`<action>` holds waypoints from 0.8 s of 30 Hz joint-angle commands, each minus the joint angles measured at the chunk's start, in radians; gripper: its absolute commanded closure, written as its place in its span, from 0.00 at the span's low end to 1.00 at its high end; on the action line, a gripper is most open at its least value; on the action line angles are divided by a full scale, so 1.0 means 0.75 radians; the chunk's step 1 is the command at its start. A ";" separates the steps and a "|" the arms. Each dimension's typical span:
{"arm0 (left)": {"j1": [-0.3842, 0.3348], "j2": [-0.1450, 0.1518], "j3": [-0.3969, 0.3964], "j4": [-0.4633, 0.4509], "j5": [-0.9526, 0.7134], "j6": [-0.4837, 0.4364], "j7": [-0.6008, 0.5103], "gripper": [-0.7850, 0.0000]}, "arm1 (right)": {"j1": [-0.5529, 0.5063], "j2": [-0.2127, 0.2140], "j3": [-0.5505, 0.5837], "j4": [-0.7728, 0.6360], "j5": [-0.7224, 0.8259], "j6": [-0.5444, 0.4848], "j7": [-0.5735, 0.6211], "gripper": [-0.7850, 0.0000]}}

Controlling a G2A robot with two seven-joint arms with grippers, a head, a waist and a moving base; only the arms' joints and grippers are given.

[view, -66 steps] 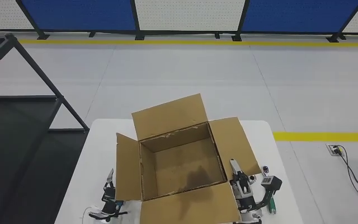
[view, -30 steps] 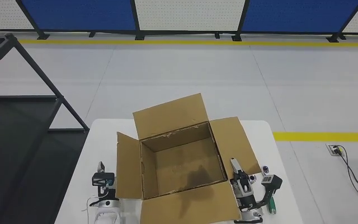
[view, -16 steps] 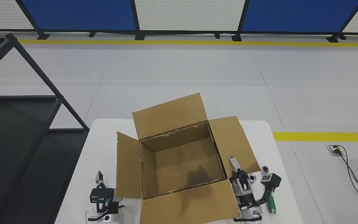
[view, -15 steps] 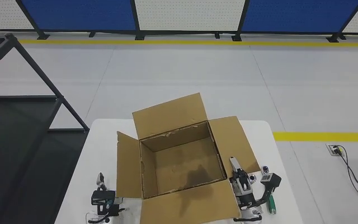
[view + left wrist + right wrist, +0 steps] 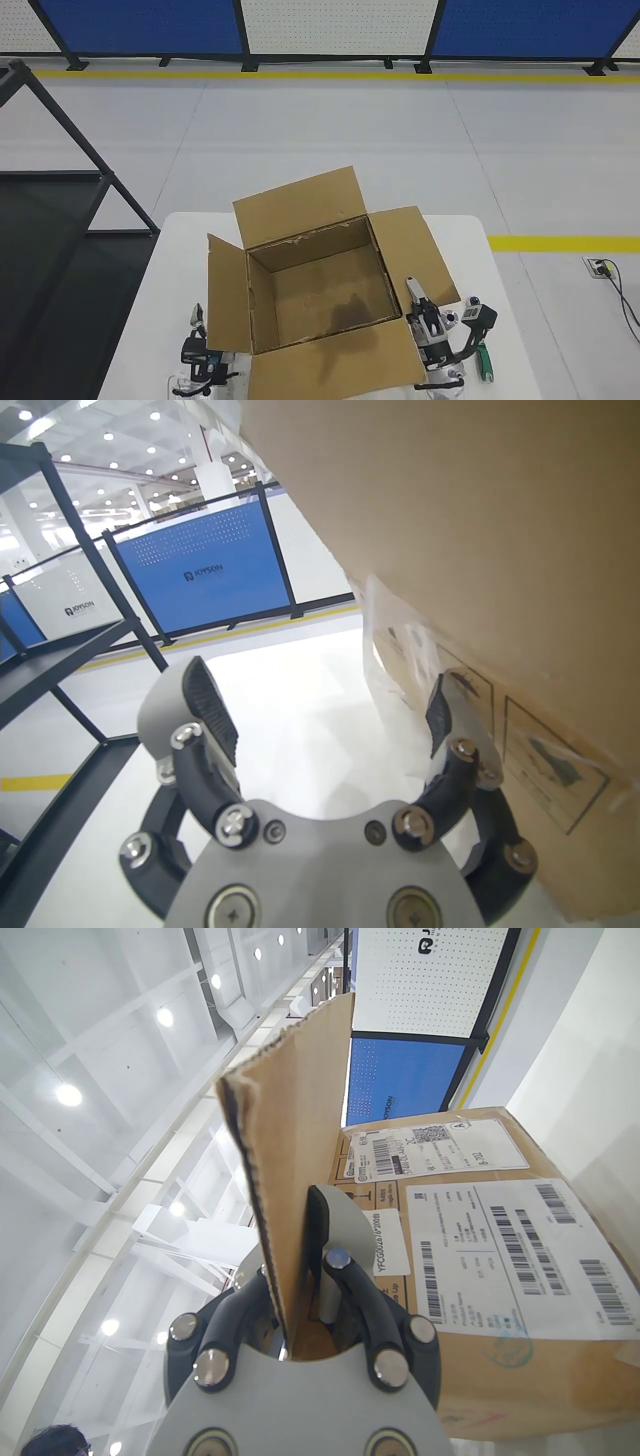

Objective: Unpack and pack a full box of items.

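An open cardboard box (image 5: 320, 295) sits on a white tabletop (image 5: 180, 250). The right gripper (image 5: 295, 1228) clamps a flap (image 5: 300, 1093). The left gripper (image 5: 320, 710) is spread apart beside the box.

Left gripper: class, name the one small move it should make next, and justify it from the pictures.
Probably bring the left gripper to the left flap of the cardboard box and close on its edge. It stands open beside the box, holding nothing, while the right gripper is shut on the opposite flap; a second grip would steady the box.
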 commanded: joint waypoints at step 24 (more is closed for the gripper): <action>-0.195 -0.048 0.022 0.219 -0.281 0.143 -0.073 0.00 | -0.012 -0.006 0.032 -0.001 0.043 0.004 -0.010 1.00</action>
